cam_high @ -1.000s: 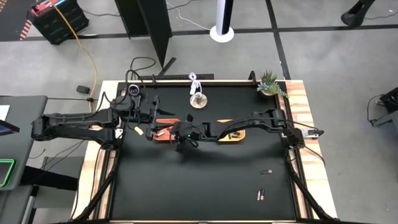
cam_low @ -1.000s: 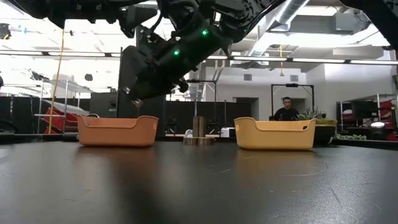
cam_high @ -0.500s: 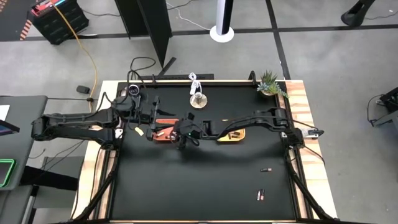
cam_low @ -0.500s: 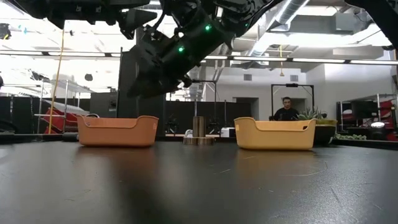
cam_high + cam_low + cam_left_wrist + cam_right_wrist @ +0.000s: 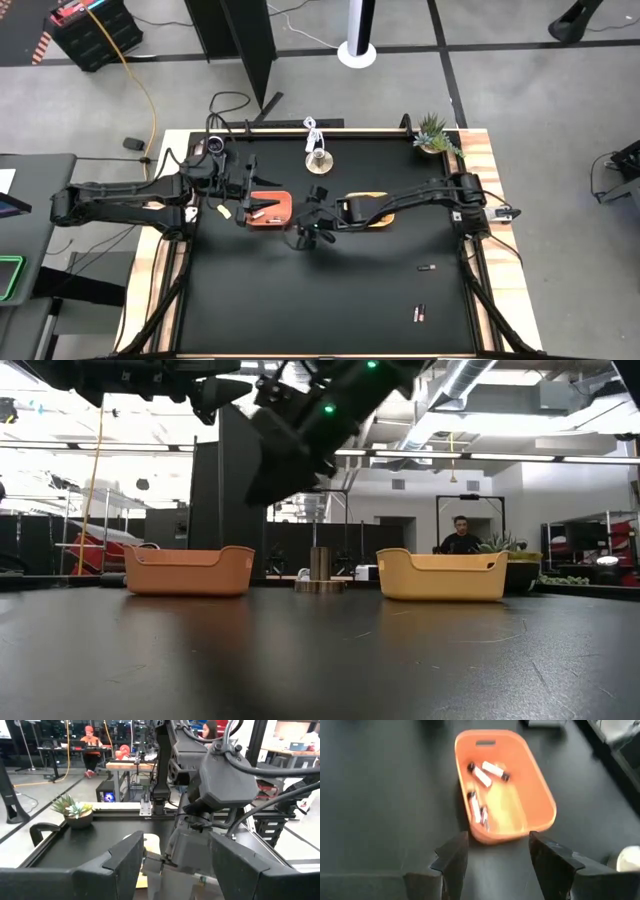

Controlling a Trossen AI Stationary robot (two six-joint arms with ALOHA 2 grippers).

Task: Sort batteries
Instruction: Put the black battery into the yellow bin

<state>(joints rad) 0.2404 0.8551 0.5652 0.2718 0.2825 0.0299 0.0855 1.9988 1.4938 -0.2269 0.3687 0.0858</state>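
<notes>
The orange tray (image 5: 505, 795), smooth plastic with rounded corners, already holds several small cylindrical batteries (image 5: 481, 776); three more batteries (image 5: 427, 269) lie loose on the matte black table (image 5: 350, 310), near right. The right gripper (image 5: 312, 231) hangs just right of the tray, fingers spread and empty. The left gripper (image 5: 170, 865), left of the tray, is also spread and holds nothing

Both arms are dark, near-black, built of slim tubular links joined by bulkier rounded housings. The right arm (image 5: 400, 205) carries two small green lights near its wrist, seen in the low view. Black cables loop along its angular grey-black wrist casing in the left wrist view. Each tool has two broad, flat, dark fingers (image 5: 454, 862) with bevelled edges. The left arm (image 5: 130, 192) bears a pale tag near its tool.
</notes>
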